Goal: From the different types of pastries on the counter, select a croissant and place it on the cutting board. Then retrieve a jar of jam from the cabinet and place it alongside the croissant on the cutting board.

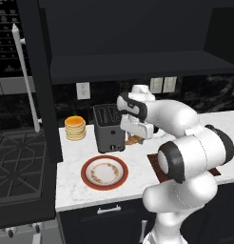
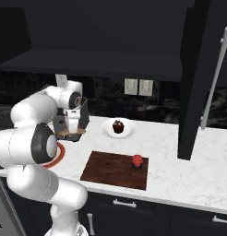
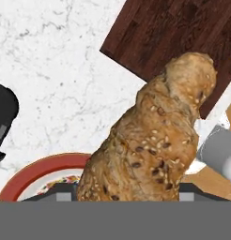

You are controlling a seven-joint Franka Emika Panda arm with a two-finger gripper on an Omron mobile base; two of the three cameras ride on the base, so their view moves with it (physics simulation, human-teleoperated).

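One croissant (image 3: 155, 140) is up off the worktop (image 2: 189, 161) and clamped in the gripper (image 1: 134, 139), its golden, seeded body rising between the fingers and stretching away from the hand camera. From the left base view it hangs just to the right of the black toaster (image 1: 108, 127), above the marble, with the red-rimmed plate (image 1: 104, 172) nearer the front edge. The board (image 2: 110, 168) lies further right along the front edge, and the hand camera looks down on one of its corners past the pastry's far tip.

Worth noting: a small red jar (image 2: 137, 161) already sits on the board, toward its right end. That is the first hazard. If the arm carries too far right on the set-down, the croissant could knock the jar or land on top of it. The left and middle of the board are bare, so that looks like the safer target.

Second risk is the grip itself. The croissant seems held near its middle, an end sticking out on each side of the fingers, so a quick swing might make it pivot or slip. Flaky and soft, it could also crush if squeezed harder.

Third, the toaster stands very close beside the hand; a turn of the wrist may clip it. And a release too early drops the pastry on the plate or bare marble, short of the board. The pancakes (image 1: 75, 127) and cupcake (image 2: 117, 126) sit well clear at the back.
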